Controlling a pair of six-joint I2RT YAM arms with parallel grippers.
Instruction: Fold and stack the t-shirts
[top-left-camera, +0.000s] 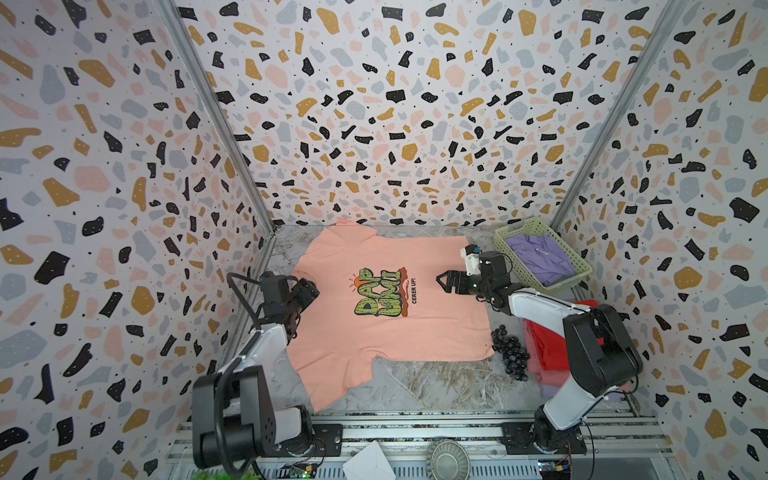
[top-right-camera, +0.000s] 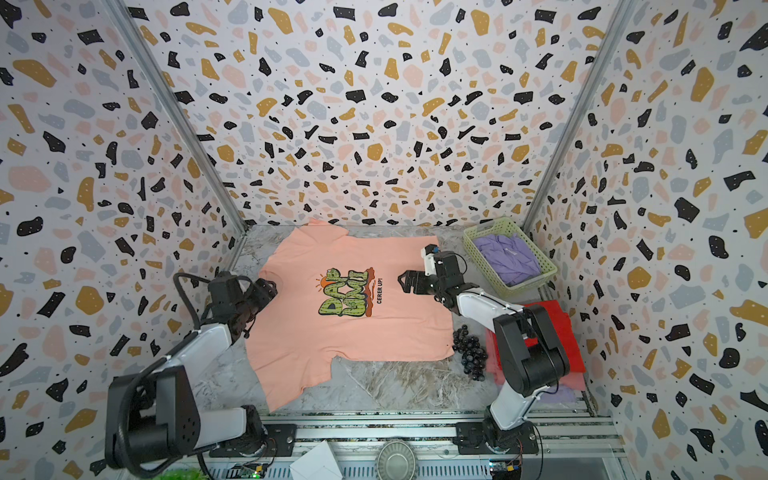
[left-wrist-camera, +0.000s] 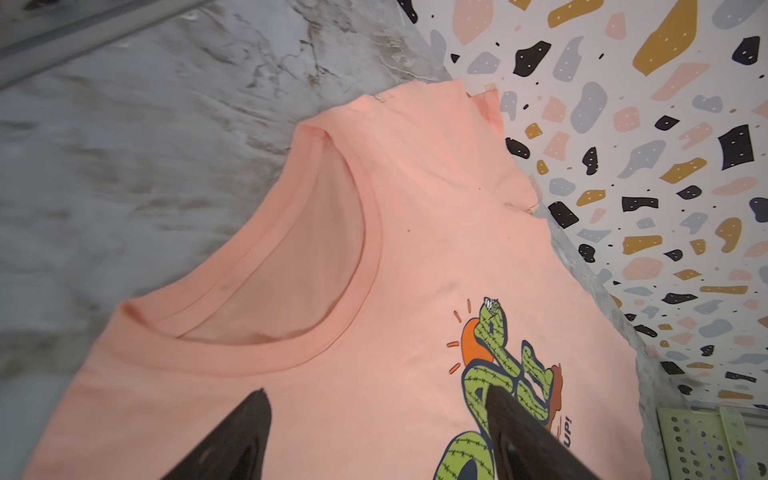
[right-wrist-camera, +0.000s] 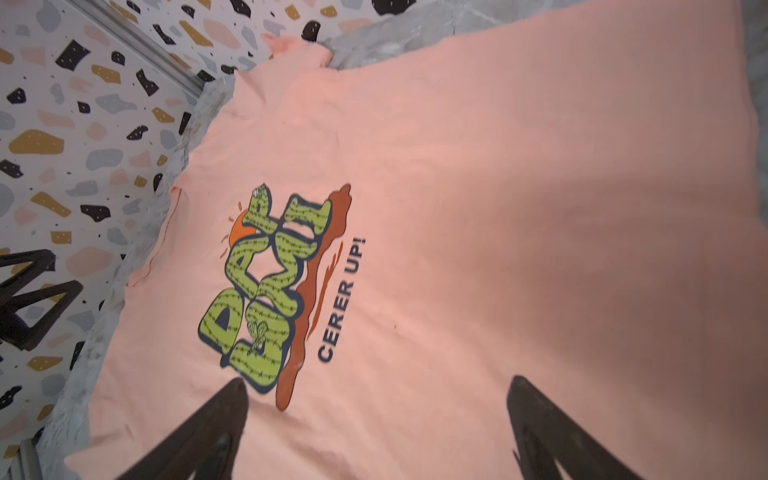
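A peach t-shirt (top-left-camera: 374, 332) (top-right-camera: 353, 332) with a green bubble-letter print and "CERER UP!" lies spread flat, print up, on the marble table. My left gripper (top-left-camera: 313, 291) (top-right-camera: 270, 291) hovers open over its collar, at the shirt's left edge. Both of its dark fingers stand apart above the cloth in the left wrist view (left-wrist-camera: 376, 392). My right gripper (top-left-camera: 442, 282) (top-right-camera: 405, 282) hangs open over the shirt's right part, empty (right-wrist-camera: 378, 382). A red t-shirt (top-left-camera: 544, 349) lies folded at the right, partly under the right arm. A lavender t-shirt (top-left-camera: 540, 257) sits crumpled in the basket.
The pale green perforated basket (top-left-camera: 515, 230) stands at the back right corner. A bunch of dark grapes (top-left-camera: 509, 351) lies between the peach shirt's hem and the red shirt. Pink cloth (top-right-camera: 573, 380) and lavender cloth (top-right-camera: 557, 395) show under the red shirt. Patterned walls close in on three sides.
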